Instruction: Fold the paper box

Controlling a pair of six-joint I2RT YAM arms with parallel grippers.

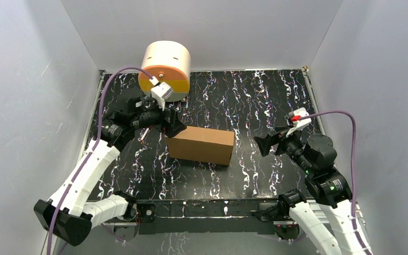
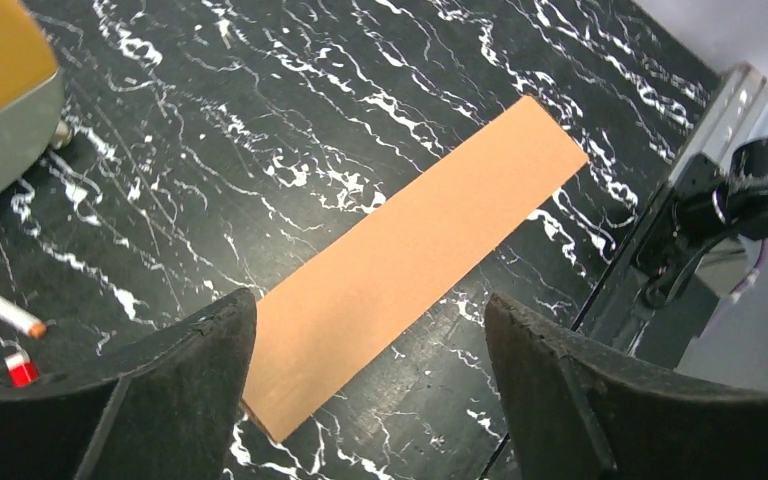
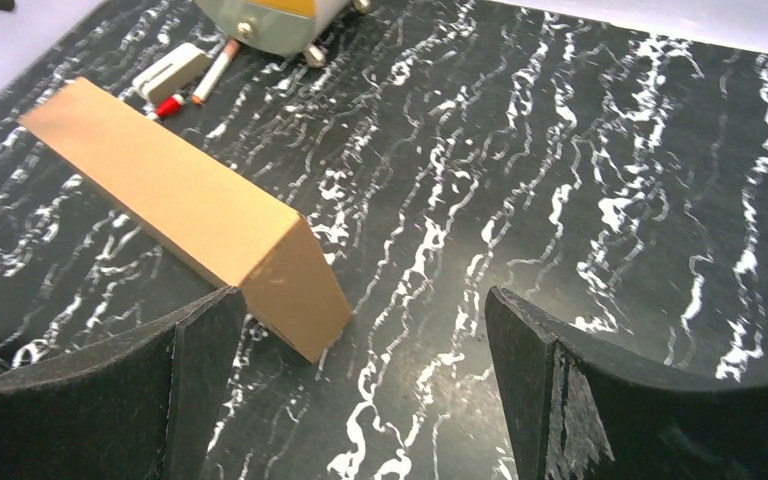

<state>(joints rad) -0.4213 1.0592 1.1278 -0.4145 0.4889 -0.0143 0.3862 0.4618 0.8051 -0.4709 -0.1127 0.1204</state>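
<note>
The paper box [image 1: 201,144] is a closed brown cardboard block lying on the black marbled table, near the middle. My left gripper [image 1: 173,126] hovers just off its left end, open, and nothing sits between its fingers. From the left wrist view the box's top [image 2: 415,255] stretches away from my left gripper [image 2: 370,385]. My right gripper [image 1: 261,143] is open too, a short gap to the right of the box. In the right wrist view the box's near end [image 3: 295,290] lies ahead of the left finger [image 3: 200,370], apart from it; my right gripper [image 3: 360,385] holds nothing.
A cream cylinder with an orange and yellow front [image 1: 165,66] stands at the back left on small feet. Pens and a white eraser-like block [image 3: 175,72] lie beside it. White walls close in the table on three sides. A black rail [image 1: 212,208] runs along the near edge.
</note>
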